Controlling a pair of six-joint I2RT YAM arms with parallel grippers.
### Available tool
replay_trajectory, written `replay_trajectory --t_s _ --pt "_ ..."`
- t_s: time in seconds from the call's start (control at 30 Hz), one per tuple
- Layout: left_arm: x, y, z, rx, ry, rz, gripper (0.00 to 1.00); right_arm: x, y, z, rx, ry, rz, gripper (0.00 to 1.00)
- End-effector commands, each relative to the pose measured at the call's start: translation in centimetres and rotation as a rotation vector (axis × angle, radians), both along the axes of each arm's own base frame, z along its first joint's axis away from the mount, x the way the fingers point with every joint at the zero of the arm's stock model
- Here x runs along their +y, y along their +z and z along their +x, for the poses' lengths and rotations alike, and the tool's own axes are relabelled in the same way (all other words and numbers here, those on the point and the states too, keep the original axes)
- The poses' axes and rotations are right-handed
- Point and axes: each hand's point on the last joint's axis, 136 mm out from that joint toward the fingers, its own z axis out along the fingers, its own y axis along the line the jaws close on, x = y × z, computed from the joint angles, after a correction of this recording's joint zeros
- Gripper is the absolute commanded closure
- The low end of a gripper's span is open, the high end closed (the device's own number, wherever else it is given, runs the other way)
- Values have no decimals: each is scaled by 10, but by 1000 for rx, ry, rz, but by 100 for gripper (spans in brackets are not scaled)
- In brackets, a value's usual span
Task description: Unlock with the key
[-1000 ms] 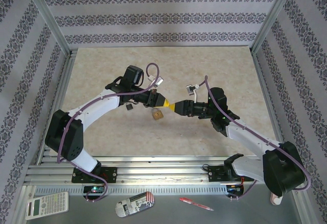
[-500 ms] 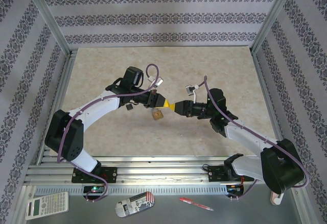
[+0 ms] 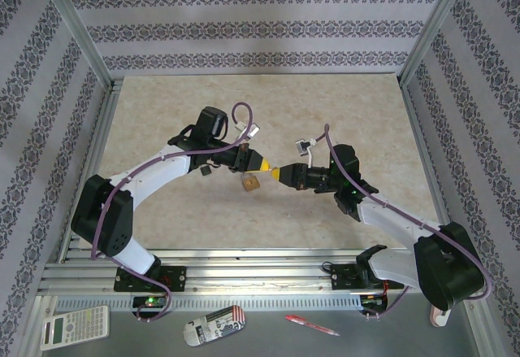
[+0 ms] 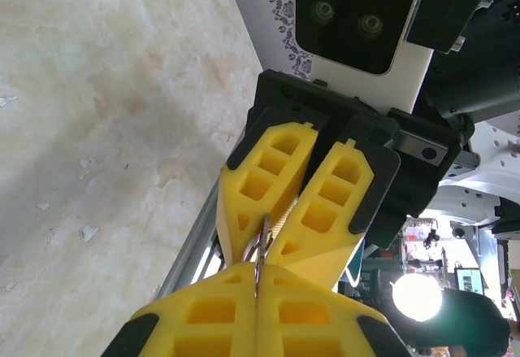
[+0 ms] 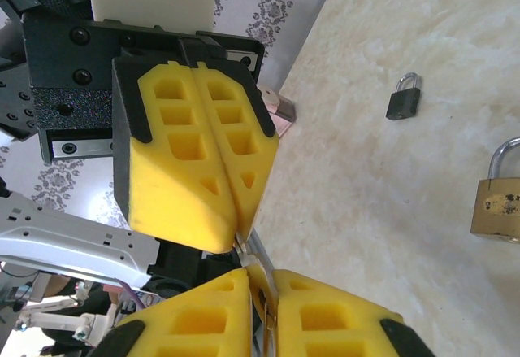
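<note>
My two grippers meet tip to tip above the middle of the table. The left gripper (image 3: 266, 164) (image 4: 257, 282) is shut on the key (image 4: 263, 235), a thin silvery strip that sticks out past its yellow fingertips. The right gripper (image 3: 277, 172) (image 5: 262, 274) faces it with its jaws closed on the key's (image 5: 246, 251) other end. The brass padlock (image 3: 251, 183) (image 5: 497, 202) with its silver shackle lies on the table just below the meeting point, free of both grippers.
A small black padlock (image 3: 206, 172) (image 5: 404, 99) lies left of the brass one, under the left arm. Off the table, in front of the rail, are a calculator (image 3: 75, 326), a patterned case (image 3: 214, 325) and a red pen (image 3: 311, 325). Patterned walls enclose three sides.
The right gripper's jaws have closed onto the key and it has edged slightly right. The left gripper has stayed shut and in place.
</note>
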Motion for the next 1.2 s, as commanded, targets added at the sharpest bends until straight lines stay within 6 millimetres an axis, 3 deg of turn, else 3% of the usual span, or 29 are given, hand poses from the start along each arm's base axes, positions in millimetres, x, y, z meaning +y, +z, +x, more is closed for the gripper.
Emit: replay_trajectory --t_s 0.0,0.07,0.23,0.27,0.37,0.43,0.5,0.57,0.67,0.8,1.0,1.17 --pt "-4 4 -4 -15 -27 -27 100 1 13 -1 -63 -5 22 93" --pt "-3 -1 -5 -10 -26 -20 100 1 15 -1 -66 -5 23 99" --pt "-2 -20 -2 21 2 18 100 0 20 -3 -80 -5 29 100" --pt "-2 -24 0 32 15 28 95 0 21 -4 -81 -5 29 100" --pt "7 -42 11 79 87 88 53 -2 20 -7 -82 -12 12 100" --pt "22 -51 26 122 191 132 34 -6 15 -7 -74 -36 -17 100" --pt "50 -62 41 164 347 215 22 -16 3 -8 -59 -97 -91 100" --pt "78 -76 42 177 461 371 14 -28 -12 -10 -41 -160 -204 100" --pt "97 -92 30 207 513 559 11 -42 -33 -16 -9 -233 -332 100" --pt "110 -120 17 192 446 865 11 -50 -48 -22 9 -279 -393 100" --pt "94 -137 19 183 353 1049 13 -46 -48 -32 -20 -268 -396 100" --pt "75 -158 20 232 301 1105 13 -46 -49 -37 -37 -259 -394 100"
